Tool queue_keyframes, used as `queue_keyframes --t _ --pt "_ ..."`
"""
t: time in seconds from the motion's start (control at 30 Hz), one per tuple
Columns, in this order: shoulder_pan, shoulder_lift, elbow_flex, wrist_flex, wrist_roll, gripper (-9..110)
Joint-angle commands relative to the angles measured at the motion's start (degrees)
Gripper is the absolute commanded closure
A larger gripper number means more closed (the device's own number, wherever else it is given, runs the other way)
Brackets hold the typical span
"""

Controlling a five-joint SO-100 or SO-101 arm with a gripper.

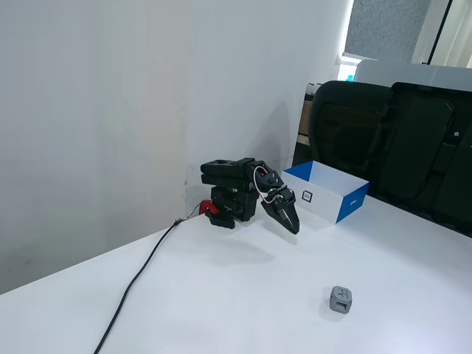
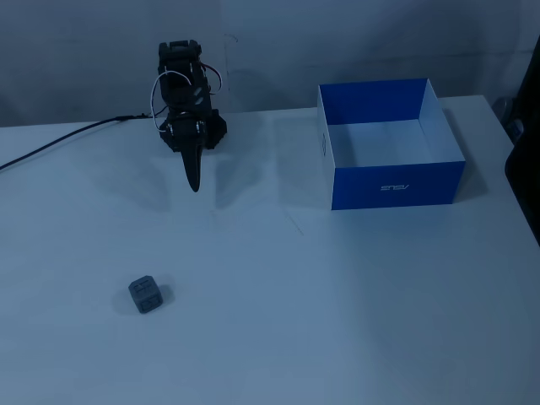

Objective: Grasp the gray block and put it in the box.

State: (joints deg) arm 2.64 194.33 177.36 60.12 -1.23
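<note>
Tool (image 2: 195, 181) folded back near arm base, fingers pressed together, holding nothing. Small gray rounded cube (image 2: 146, 294) sitting alone on white tabletop (image 2: 337, 304), well apart from blue cardboard box (image 2: 396, 184). Pre-reach stage; probably needs reaching out, spreading, then dropping over cube.

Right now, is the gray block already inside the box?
No, the gray block lies on the bare table, well apart from the empty box.

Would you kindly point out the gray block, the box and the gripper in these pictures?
gray block (image 2: 145, 295): a fixed view, on its top face.
box (image 2: 396, 185): a fixed view, on its blue front wall.
gripper (image 2: 195, 184): a fixed view, at the fingertips.
</note>
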Motion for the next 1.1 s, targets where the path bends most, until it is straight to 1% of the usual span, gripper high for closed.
queue_keyframes --t 0.0,0.07,1.07 --pt "0.4 0.2 3.6 -1.3 0.7 100" --pt "0.4 0.2 3.6 -1.3 0.7 101" --pt "-1.4 0.2 3.6 -1.3 1.5 101"
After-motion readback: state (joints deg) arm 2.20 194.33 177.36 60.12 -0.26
